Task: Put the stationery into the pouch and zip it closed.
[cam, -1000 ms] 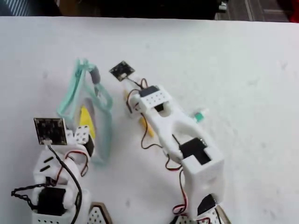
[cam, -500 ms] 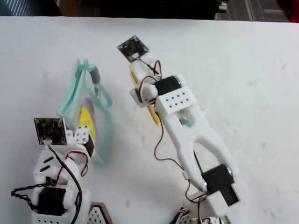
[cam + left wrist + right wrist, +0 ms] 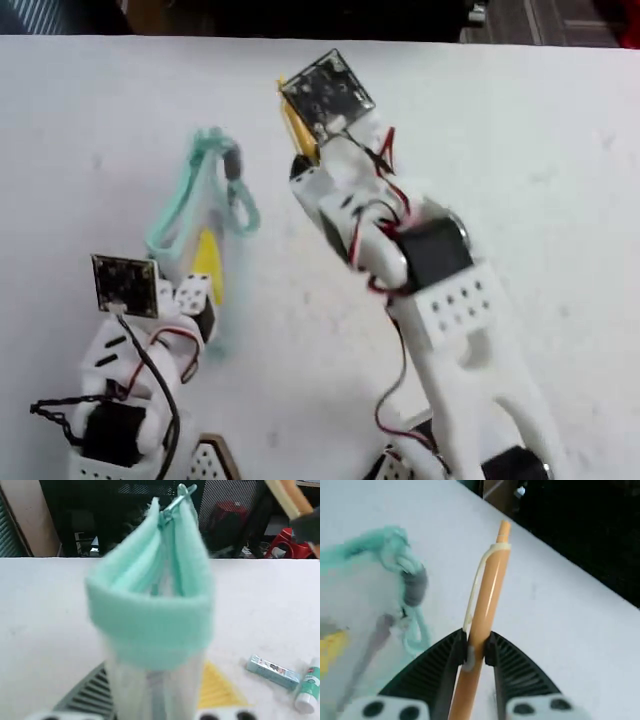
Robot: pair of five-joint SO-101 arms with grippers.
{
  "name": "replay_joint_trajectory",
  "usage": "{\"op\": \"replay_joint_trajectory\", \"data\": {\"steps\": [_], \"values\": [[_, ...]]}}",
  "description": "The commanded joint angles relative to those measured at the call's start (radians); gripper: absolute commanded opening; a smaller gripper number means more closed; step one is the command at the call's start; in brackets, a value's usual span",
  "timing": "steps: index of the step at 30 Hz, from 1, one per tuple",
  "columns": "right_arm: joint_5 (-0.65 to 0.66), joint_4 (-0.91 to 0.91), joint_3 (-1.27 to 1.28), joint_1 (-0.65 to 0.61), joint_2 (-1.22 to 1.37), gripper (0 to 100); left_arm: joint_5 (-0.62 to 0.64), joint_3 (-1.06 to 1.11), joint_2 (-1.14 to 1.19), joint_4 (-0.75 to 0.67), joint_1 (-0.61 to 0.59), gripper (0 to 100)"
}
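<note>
The mint-green pouch (image 3: 205, 195) lies left of centre, its mouth (image 3: 150, 615) gaping toward the left wrist camera and its zip pull (image 3: 176, 497) at the far end. My left gripper (image 3: 206, 275) is shut on the pouch's near edge, which sits between the jaws of the left gripper (image 3: 156, 667). My right gripper (image 3: 475, 636) is shut on an orange pen (image 3: 485, 600). In the high view the right gripper (image 3: 300, 150) holds the pen (image 3: 293, 118) beyond the pouch's far end, off its right side. The pen's clicker end points to the table's far edge.
A glue stick (image 3: 307, 686) and a small teal box (image 3: 272, 670) lie on the white table (image 3: 520, 130) to the right of the pouch. The right arm (image 3: 450, 320) stretches across the middle. The table's far edge borders a dark room.
The right arm has lifted the pen off the table and carried it toward the far edge. The pouch and the left gripper have shifted slightly right.
</note>
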Motion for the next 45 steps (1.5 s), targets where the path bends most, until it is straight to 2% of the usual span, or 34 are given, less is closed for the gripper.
{"op": "replay_joint_trajectory", "data": {"steps": [1, 13, 16, 20, 22, 29, 40, 45], "values": [[0.002, 0.002, -0.04, -0.036, -0.111, 1.5, 0.006, 0.003, -0.001, -0.006, 0.062, 19], [0.002, -0.004, -0.038, -0.107, -0.214, 1.5, 0.002, 0.003, -0.001, -0.008, 0.073, 19], [0.002, -0.004, -0.038, -0.163, -0.242, 1.5, -0.003, 0.003, -0.001, 0.002, 0.117, 20], [0.002, -0.004, -0.037, -0.257, -0.271, 1.6, -0.095, 0.002, -0.001, 0.029, 0.191, 20], [0.003, -0.03, -0.037, -0.302, -0.274, 1.6, -0.1, 0.002, -0.001, 0.029, 0.202, 20], [0.003, -0.257, -0.011, -0.331, -0.268, 1.6, -0.104, 0.003, -0.001, 0.032, 0.205, 20], [0.003, -0.892, 0.39, -0.326, -0.278, 1.6, -0.107, 0.002, -0.001, 0.035, 0.217, 20], [0.003, -0.978, 0.548, -0.326, -0.343, 1.6, -0.107, 0.002, -0.001, 0.034, 0.216, 20]]}}
